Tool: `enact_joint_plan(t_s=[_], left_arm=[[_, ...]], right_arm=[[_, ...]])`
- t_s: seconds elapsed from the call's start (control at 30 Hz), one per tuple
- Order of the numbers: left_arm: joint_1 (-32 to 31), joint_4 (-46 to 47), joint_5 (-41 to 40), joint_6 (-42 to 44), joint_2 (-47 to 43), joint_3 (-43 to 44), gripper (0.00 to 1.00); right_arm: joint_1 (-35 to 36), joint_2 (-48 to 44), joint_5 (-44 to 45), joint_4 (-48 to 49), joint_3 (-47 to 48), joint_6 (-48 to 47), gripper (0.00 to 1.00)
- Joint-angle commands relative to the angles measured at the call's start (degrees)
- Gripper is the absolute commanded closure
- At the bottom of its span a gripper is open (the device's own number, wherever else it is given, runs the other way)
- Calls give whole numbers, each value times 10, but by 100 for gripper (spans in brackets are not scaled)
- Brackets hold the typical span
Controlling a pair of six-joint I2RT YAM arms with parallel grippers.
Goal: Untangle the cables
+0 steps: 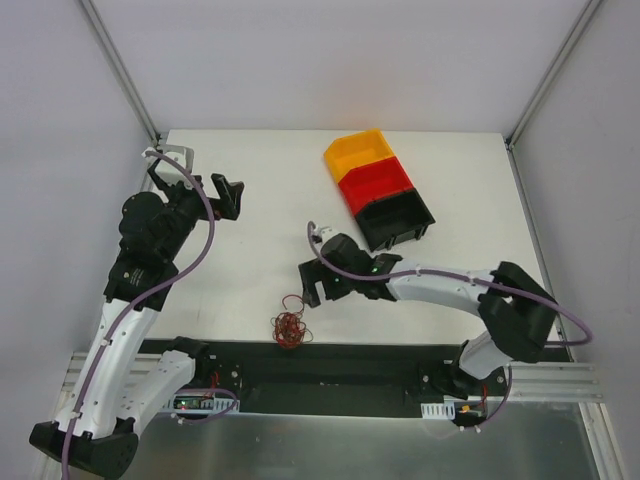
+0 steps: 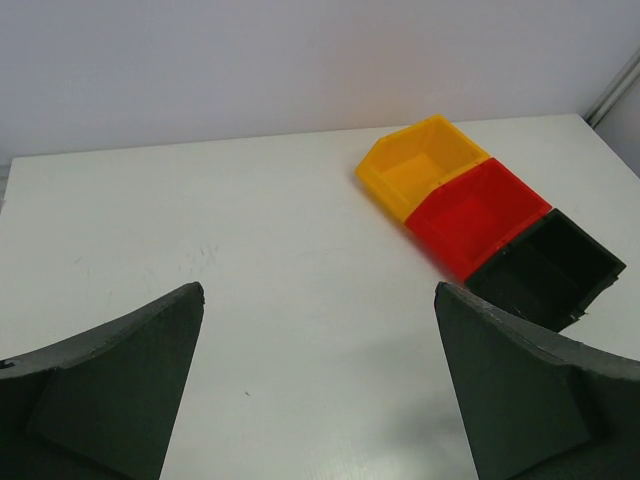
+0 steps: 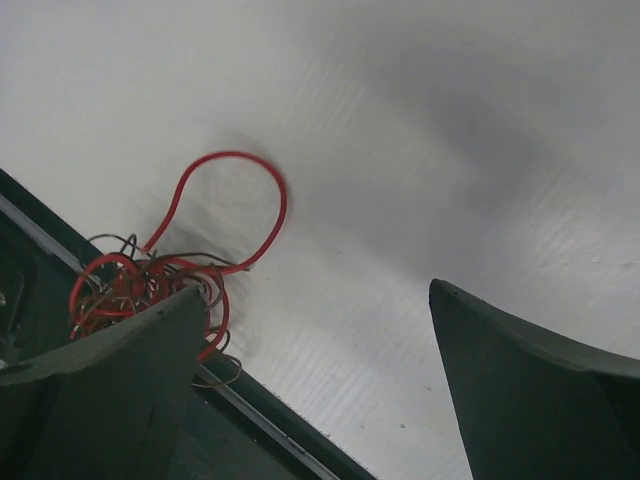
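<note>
Just off the fingertips: cable knot at the near edge

Down at the near edge of the worktop [image 1: 250,170], a little left of its middle, the cables [image 1: 289,325] lie as one small red and dark clump. Part of the clump rests on the white surface and part on the black rail [image 1: 350,360] that runs along that edge. The right gripper [image 1: 312,285] hangs just beyond it and slightly to its right, with its fingers spread wide and gripping nothing.

Seen from the right wrist, the cables [image 3: 150,272] sit mostly against the outer side of one finger [image 3: 120,390], which hides the lower part of the knot; whether the finger touches the wires cannot be told. A single red loop [image 3: 262,180] stands out of the clump onto the white surface, and thin dark strands curl around the red ones. White worktop, part of the black rail and some wire show between the two fingers of this gripper [image 3: 315,290].

The overhead view alone shows both arms together. The left gripper [image 1: 200,175] is raised near the far left corner, well apart from the cables.

The left wrist view shows that gripper [image 2: 318,290] with its fingers wide apart. Beyond them, towards the far right corner, a yellow bin [image 2: 420,165], a red bin [image 2: 480,215] and a black bin [image 2: 545,265] stand touching in a slanted row. No cable appears in that view.
</note>
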Motion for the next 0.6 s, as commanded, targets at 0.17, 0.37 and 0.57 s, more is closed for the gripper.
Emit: enact_joint_plan(t_s=[0.17,0.37,0.57], left_arm=[[-3,24,21,-15,-1,-1,1],[-4,21,39,-29,1,2,1],[-4,19,44,-36,5,6,1]], right_arm=[[103,90,-21,55,68,34,3],[111,38,93,62,24,19,4],[151,-1,27,95,16,-53,4]])
